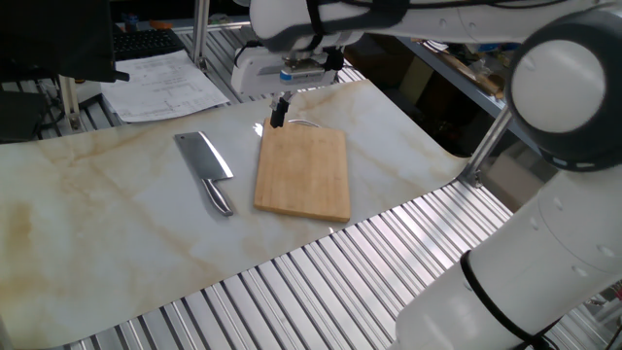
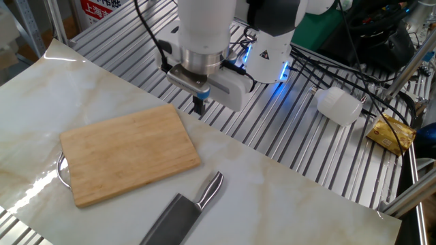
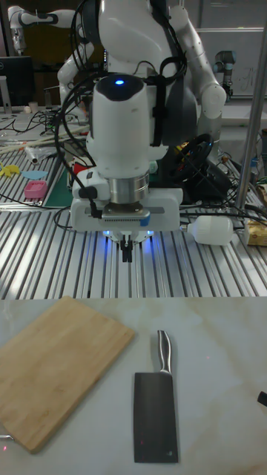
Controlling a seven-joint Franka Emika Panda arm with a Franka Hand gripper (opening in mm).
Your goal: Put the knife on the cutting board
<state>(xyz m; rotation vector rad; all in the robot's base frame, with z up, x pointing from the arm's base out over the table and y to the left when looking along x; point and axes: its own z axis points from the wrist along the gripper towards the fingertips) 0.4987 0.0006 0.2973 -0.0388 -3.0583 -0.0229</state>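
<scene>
The knife (image 1: 204, 167) is a silver cleaver lying flat on the marble mat, left of the cutting board (image 1: 303, 173), with its handle toward the near edge. A clear gap separates the two; the knife (image 3: 156, 404) lies right of the cutting board (image 3: 59, 367) in the tall view. The tan wooden cutting board (image 2: 126, 153) holds nothing, and the knife (image 2: 184, 214) rests beside it. My gripper (image 1: 279, 112) hangs high by the board's near end, fingers together and empty. It also shows as the gripper (image 2: 200, 105) and the gripper (image 3: 127, 252), well apart from the knife.
The marble mat (image 1: 87, 204) covers a slatted aluminium table (image 1: 321, 282). Papers (image 1: 165, 83) lie at the back left. A white cylinder (image 2: 338, 105), a yellow packet (image 2: 392, 133) and cables lie on the slats behind the arm. A metal loop (image 2: 63, 170) sticks out from the board's end.
</scene>
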